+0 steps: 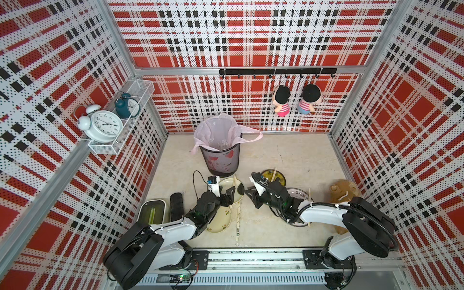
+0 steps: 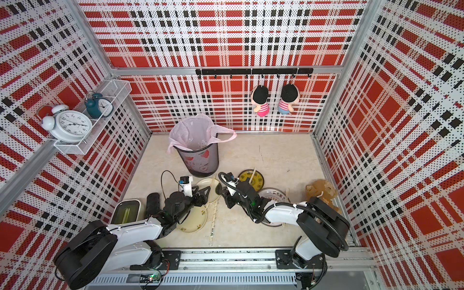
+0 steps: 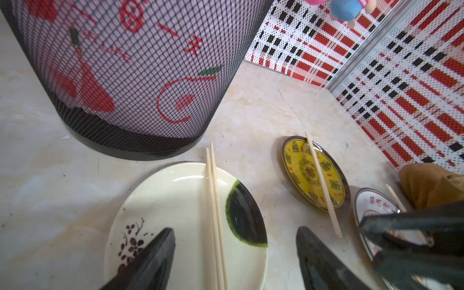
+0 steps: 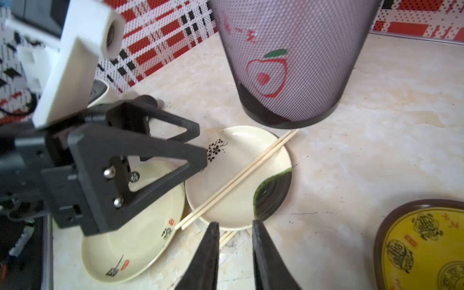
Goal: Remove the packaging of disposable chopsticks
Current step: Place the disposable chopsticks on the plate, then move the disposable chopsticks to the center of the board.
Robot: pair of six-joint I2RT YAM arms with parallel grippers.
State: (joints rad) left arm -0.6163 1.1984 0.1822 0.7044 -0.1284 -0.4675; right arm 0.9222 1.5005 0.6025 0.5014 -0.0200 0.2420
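Closest in, we find one sleeve point(image 1: 237, 226), sticks point(image 4: 226, 236) inside, lying on the table point(image 1: 276, 226). The right gripper point(image 4: 236, 223) hangs by its far end, jaws narrowly parted and empty; the left gripper point(image 3: 234, 229) is spread wide above bare chopsticks point(image 3: 213, 200) on a cream plate point(image 3: 163, 195). Beyond these stands the bin point(image 1: 221, 160).

Left jaws wide, right jaws narrower

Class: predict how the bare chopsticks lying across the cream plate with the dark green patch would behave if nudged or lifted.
The chopsticks look thin, straight and wooden: probably stiff and very light. Lying loose on the glossy plate, they would likely slide or roll when nudged. Both ends overhang the rim, so pressing one end might tip them.
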